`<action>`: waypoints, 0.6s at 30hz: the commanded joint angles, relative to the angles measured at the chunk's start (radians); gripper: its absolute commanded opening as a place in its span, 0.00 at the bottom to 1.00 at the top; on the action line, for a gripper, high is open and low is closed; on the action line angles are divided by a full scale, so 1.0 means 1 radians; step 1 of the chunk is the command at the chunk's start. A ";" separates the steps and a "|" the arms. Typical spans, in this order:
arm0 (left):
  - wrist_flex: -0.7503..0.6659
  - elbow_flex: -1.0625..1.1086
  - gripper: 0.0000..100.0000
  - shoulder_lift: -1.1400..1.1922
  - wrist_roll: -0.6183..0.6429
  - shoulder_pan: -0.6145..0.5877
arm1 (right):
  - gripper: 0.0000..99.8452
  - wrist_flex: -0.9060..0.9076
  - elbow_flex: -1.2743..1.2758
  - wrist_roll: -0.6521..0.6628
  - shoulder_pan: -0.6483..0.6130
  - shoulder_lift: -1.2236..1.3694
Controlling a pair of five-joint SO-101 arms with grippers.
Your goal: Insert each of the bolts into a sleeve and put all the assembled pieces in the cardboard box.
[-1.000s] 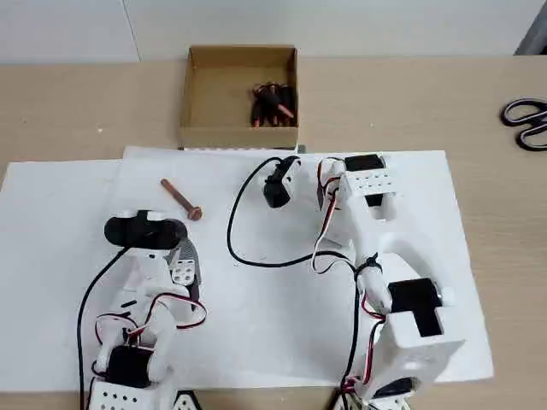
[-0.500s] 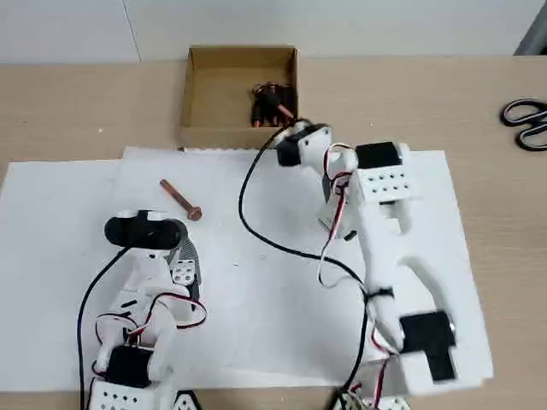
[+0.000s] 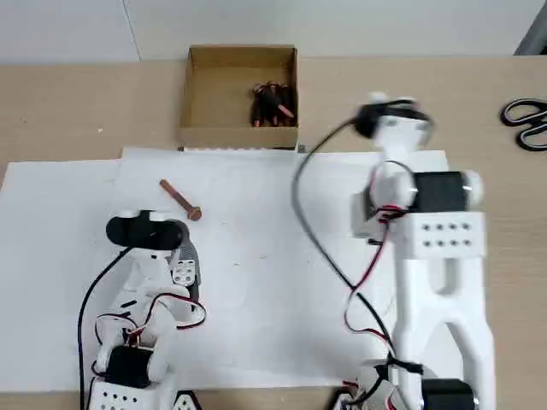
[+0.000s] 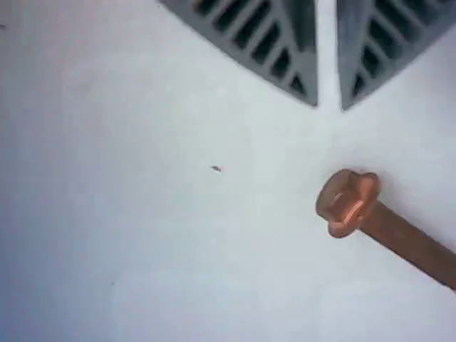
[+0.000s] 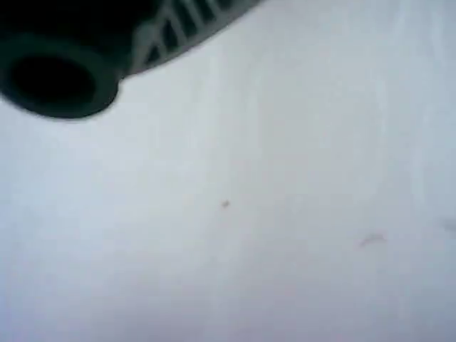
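Observation:
A copper bolt (image 3: pixel 179 199) lies on the white paper, its head (image 4: pixel 348 201) just beyond my left gripper's tips. My left gripper (image 4: pixel 328 105) hovers over the paper with its grey ribbed fingers (image 4: pixel 285 50) a narrow slit apart, nothing between them. In the high view it (image 3: pixel 186 249) sits just below and slightly left of the bolt head. My right gripper (image 5: pixel 121 50) holds a black sleeve (image 5: pixel 57 82) above the paper, its open end facing the camera. The right arm (image 3: pixel 436 239) stretches up the right side. The cardboard box (image 3: pixel 198 94) holds several assembled pieces (image 3: pixel 272 102).
White paper (image 3: pixel 273 282) covers the near half of the wooden table (image 3: pixel 85 102). Scissors (image 3: pixel 526 122) lie at the far right edge. The right arm's black cable (image 3: pixel 316 231) arcs over the paper's middle.
The right arm has swung from in front of the box over to the right and stretched out. The left arm and the bolt have not moved.

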 commanded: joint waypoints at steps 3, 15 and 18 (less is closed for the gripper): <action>-0.009 -0.139 0.01 -0.006 -0.046 -0.075 | 0.01 0.018 -0.041 -0.038 0.163 -0.116; 0.199 -0.320 0.01 -0.005 -0.046 -0.095 | 0.01 0.010 0.187 -0.026 0.328 -0.300; 0.212 -0.369 0.01 0.048 -0.046 -0.095 | 0.01 0.010 0.245 0.025 0.348 -0.360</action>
